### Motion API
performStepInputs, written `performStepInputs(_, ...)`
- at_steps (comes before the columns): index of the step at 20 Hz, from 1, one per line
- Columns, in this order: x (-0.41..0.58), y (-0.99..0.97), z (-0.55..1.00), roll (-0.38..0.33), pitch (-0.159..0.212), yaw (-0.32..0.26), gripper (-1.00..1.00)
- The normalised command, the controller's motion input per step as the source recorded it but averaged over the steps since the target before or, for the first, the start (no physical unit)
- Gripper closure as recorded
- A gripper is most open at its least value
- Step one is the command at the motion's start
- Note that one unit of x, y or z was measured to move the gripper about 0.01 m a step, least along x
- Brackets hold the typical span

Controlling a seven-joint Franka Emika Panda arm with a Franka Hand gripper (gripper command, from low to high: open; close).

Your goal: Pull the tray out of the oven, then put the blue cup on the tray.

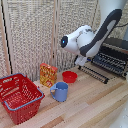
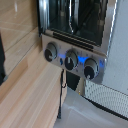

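The oven (image 1: 119, 46) stands at the exterior view's right, black with grey trim. The tray (image 1: 111, 62), a dark rack of thin bars, juts out of its front over the lowered door. The blue cup (image 1: 60, 91) stands upright on the wooden table, handle toward the exterior view's left, well apart from the tray. My gripper (image 1: 80, 61) hangs just off the tray's near corner, above the table; its fingers are too blurred to read. In the wrist view the oven (image 2: 75, 22) shows its glass front and three knobs (image 2: 70, 59); no fingertips show there.
A small red bowl (image 1: 69, 76) sits between the cup and the oven door's handle bar (image 1: 93, 74). An orange box (image 1: 48, 75) stands behind the cup. A red basket (image 1: 20, 97) fills the near left. A slatted screen (image 1: 35, 35) backs the table. A black cable (image 2: 61, 95) hangs by the oven.
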Motion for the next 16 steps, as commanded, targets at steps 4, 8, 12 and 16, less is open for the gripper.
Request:
performStepInputs(4,0.035,-0.89,0.00,-0.051,-0.042,0.055,-1.00)
performStepInputs(8,0.124,-0.88,0.00,-0.003,-0.004,0.065,-1.00)
performStepInputs(12,0.184,-0.82,-0.05,0.000,0.000,0.060,-1.00)
performStepInputs(16,0.214,-0.77,-0.14,0.018,0.000,0.045,-1.00)
